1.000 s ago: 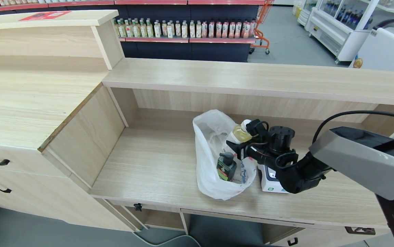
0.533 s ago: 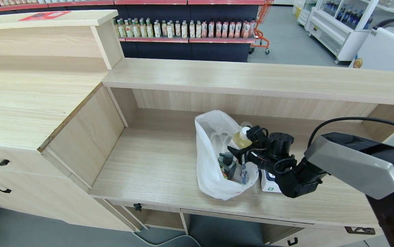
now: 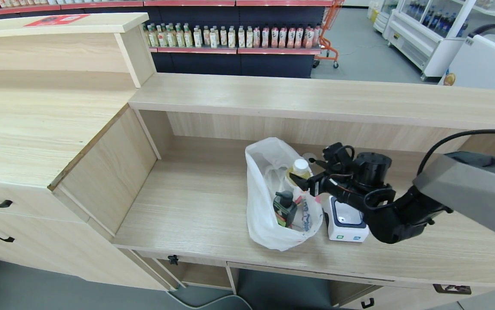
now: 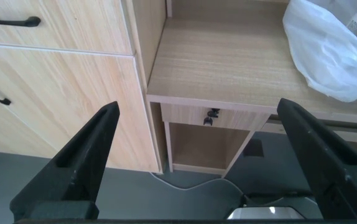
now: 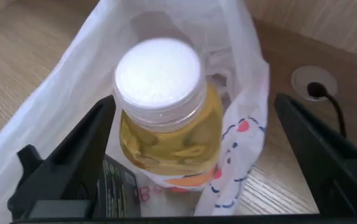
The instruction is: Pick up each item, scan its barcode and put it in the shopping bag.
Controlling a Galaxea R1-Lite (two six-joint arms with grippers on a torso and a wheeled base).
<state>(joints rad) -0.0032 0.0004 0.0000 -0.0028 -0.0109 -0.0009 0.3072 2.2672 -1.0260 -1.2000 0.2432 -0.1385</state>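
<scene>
Checkout counter: right gripper, jaws spread, flanks bottle standing in shopping bag; best withdrawn straight, clear of the plastic. Left gripper likewise spread.

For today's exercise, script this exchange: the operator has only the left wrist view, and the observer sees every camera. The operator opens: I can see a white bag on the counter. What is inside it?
Observer: A bottle of yellow liquid, white cap up, stands in the shopping bag next to a dark pump bottle.
Operator: Is the right hand gripping that yellow one?
Observer: No. The right hand is open, with a finger on either side of the bottle and clear of it.
Operator: Where is the scanner?
Observer: The scanner sits on the counter, just to the right of the bag.
</scene>
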